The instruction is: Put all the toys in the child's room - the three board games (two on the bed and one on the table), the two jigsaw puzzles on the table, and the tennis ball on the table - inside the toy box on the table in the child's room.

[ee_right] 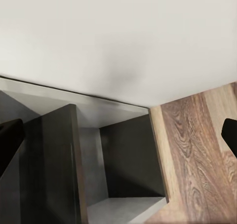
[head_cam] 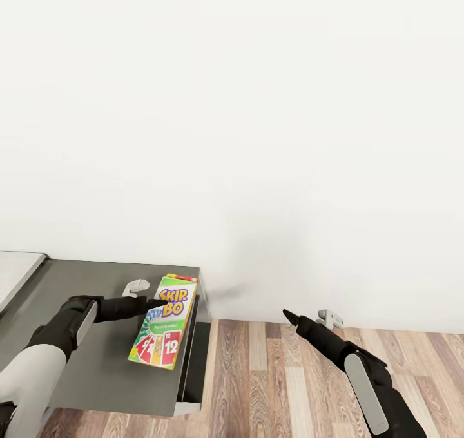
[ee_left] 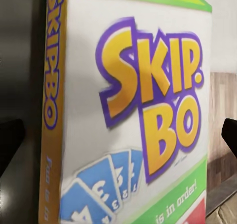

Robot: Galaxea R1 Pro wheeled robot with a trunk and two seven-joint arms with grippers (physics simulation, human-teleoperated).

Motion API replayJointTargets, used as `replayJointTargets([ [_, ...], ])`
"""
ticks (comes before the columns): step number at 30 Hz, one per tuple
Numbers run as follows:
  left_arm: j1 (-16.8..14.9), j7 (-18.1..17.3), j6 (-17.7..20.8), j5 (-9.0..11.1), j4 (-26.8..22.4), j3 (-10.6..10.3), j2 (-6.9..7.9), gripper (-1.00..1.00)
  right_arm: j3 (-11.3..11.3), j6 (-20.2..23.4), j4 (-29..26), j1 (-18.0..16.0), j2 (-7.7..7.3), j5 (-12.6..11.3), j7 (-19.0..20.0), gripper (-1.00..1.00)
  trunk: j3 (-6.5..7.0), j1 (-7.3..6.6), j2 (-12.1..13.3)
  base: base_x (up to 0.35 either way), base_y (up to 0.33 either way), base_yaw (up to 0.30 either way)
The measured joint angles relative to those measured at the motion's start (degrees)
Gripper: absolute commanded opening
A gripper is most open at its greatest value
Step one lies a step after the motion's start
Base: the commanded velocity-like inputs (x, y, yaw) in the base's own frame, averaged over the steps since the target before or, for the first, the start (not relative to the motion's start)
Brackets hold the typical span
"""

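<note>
A green-white-red Skip-Bo board game (head_cam: 164, 328) lies flat on the dark grey lower part of the table (head_cam: 84, 367), close to its right edge. My left gripper (head_cam: 148, 296) is at the box's far end and stands open. In the left wrist view the Skip-Bo board game (ee_left: 143, 115) is very close, with one dark fingertip (ee_left: 10, 142) at each side of it. My right gripper (head_cam: 308, 315) hangs open over the wooden floor to the right of the table, with nothing between its fingers (ee_right: 229, 135).
A pale grey-white desk top (head_cam: 19, 270) joins the dark section at the far left. A plain white wall (head_cam: 258, 135) rises right behind the table. Wooden floor (head_cam: 290, 386) lies to the right. The table's end has an open dark compartment (ee_right: 128, 160).
</note>
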Motion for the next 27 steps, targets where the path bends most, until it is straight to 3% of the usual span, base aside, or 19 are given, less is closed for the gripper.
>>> replayJointTargets([
  [9,0.0,-2.7,-0.1,-0.1,0.0,-0.5,0.03,1.0,0.0,0.0,0.1,0.0,0.0,0.0,0.0,1.0,0.0,0.0,0.0,0.0,0.0,0.0],
  [13,0.0,-3.8,-0.1,-0.5,0.0,-4.4,0.17,1.0,0.0,0.0,0.1,0.0,0.01,0.0,0.0,1.0,0.0,0.0,0.0,0.0,0.0,0.0],
  [16,0.0,-4.0,-0.2,-0.4,0.1,-5.7,0.18,1.0,0.0,0.0,0.1,0.0,0.0,0.0,0.1,1.0,0.0,0.0,0.0,0.0,0.0,0.0],
  [27,0.0,-4.1,-0.2,-0.3,0.1,-6.2,0.2,1.0,0.0,0.0,0.1,0.0,0.0,0.0,0.2,1.0,0.0,0.0,0.0,0.0,0.0,0.0],
])
